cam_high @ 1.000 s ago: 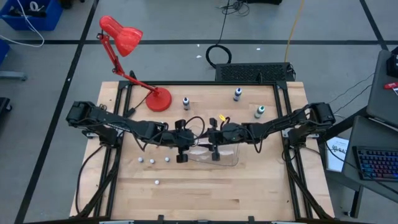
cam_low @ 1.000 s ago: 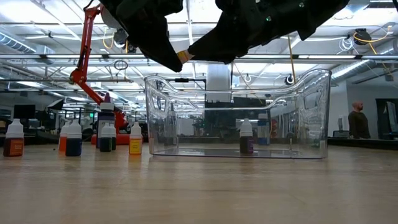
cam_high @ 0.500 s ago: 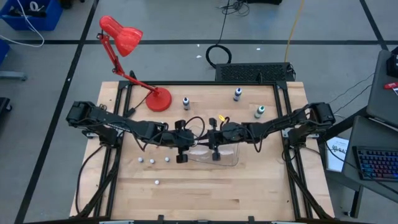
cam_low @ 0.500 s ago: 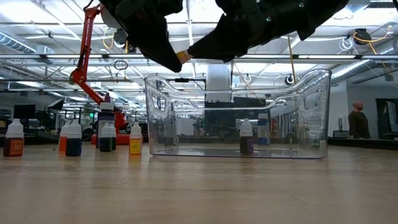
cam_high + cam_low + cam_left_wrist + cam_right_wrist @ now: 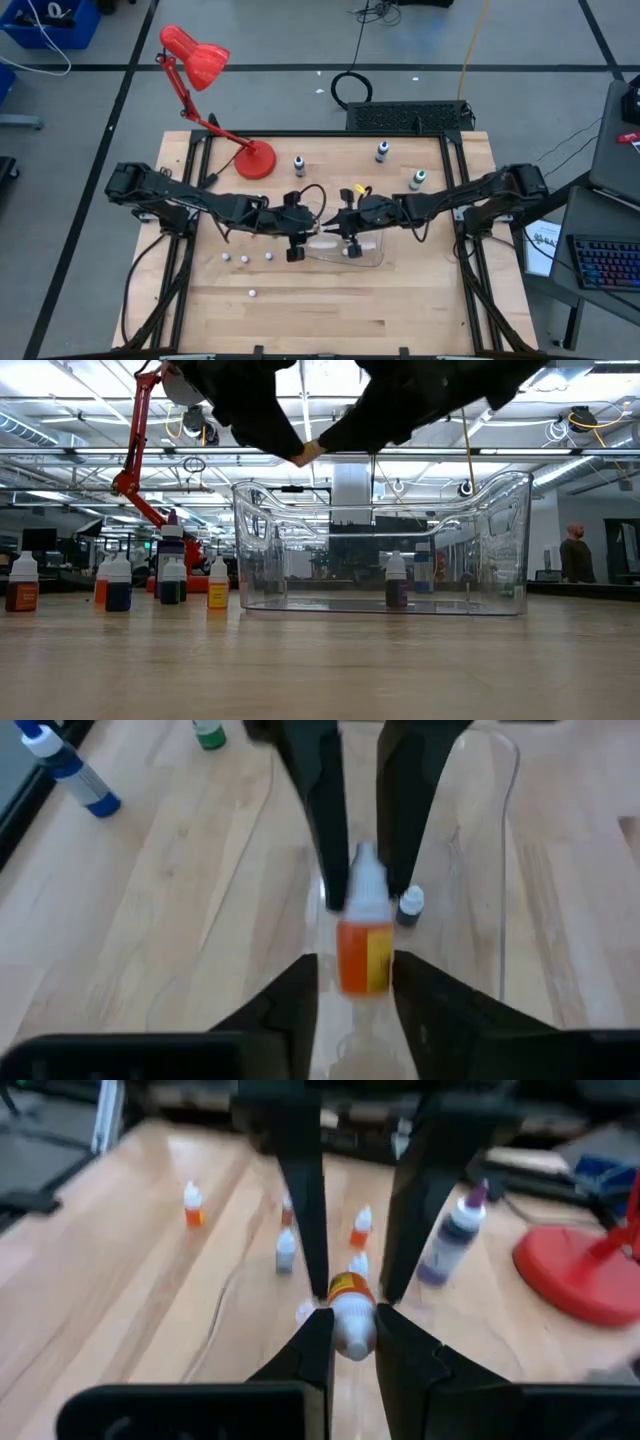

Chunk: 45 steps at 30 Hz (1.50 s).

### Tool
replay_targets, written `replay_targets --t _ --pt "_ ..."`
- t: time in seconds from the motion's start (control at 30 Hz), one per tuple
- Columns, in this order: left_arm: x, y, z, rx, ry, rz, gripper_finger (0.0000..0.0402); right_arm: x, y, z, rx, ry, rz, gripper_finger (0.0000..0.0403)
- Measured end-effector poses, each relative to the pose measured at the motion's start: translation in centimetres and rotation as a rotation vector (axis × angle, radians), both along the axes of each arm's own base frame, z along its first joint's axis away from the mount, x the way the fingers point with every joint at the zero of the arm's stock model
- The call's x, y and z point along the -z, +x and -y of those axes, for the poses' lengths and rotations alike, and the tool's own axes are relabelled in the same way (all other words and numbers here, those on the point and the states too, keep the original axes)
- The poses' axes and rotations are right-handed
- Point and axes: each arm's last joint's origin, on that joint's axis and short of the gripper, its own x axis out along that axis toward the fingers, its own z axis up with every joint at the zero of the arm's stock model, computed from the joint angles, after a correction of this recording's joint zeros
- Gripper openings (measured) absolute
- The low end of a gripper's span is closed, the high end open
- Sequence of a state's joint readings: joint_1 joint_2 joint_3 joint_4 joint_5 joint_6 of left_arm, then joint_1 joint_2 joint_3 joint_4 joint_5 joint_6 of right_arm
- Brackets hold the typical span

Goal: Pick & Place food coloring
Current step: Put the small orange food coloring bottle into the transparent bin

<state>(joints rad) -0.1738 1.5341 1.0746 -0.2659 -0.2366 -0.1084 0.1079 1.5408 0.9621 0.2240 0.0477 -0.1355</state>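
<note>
Closest in, the bare front of the wooden table has a loose scatter of little food coloring bottles standing left of centre. I count five in all. None of them is touching either arm or the bin, so those are still waiting their turn.

Just past them is the clear bin, sitting mid-table. One small bottle with a dark body is already standing upright on its floor, so at least one drop-off looks done.

Right above the bin is where the action is. An orange bottle hangs in the air between the two claws, which meet nose to nose. The left gripper is letting go of the orange body, and the right gripper is pinching the white cap end. It looks like a mid-air handover to me, with only the right gripping now and the left letting go. The bottle is clearly off the table and not yet inside the bin.

Further back, three taller bottles stand well apart near the far edge, next to the red lamp. A person stands way off in the room behind.

So my read is one in, one in transit and five to go.
</note>
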Motion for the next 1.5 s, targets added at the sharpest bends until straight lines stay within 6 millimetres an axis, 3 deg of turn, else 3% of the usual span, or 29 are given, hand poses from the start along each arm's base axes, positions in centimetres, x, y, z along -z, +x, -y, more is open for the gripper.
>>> replay_targets --t 0.37,0.53,0.73,1.07,1.27,1.5 --pt "-2.3 -1.0 0.7 0.116 0.062 0.096 0.0203 -8.7 -1.6 -1.2 0.14 -0.014 -0.369 0.0039" --pt "-2.7 -1.7 0.1 0.136 0.099 0.195 0.0208 -10.2 -2.2 -0.9 0.244 0.017 -0.537 0.0039" --pt "-1.7 -4.2 -2.3 0.055 0.086 0.407 0.02 -7.6 -2.6 -0.7 0.347 0.064 -0.789 0.0039" --pt "-0.4 -8.7 -3.7 0.022 0.053 0.615 0.0203 -0.6 1.7 -2.1 0.26 0.089 -0.991 0.0039" --pt "-0.4 -9.3 -3.4 0.058 0.042 0.627 0.0209 2.2 2.8 -2.6 0.218 0.134 -1.072 0.0039" --pt "-0.4 -9.3 -3.3 0.074 0.054 0.626 0.0201 2.9 3.3 -2.8 0.205 0.17 -1.065 0.0039"
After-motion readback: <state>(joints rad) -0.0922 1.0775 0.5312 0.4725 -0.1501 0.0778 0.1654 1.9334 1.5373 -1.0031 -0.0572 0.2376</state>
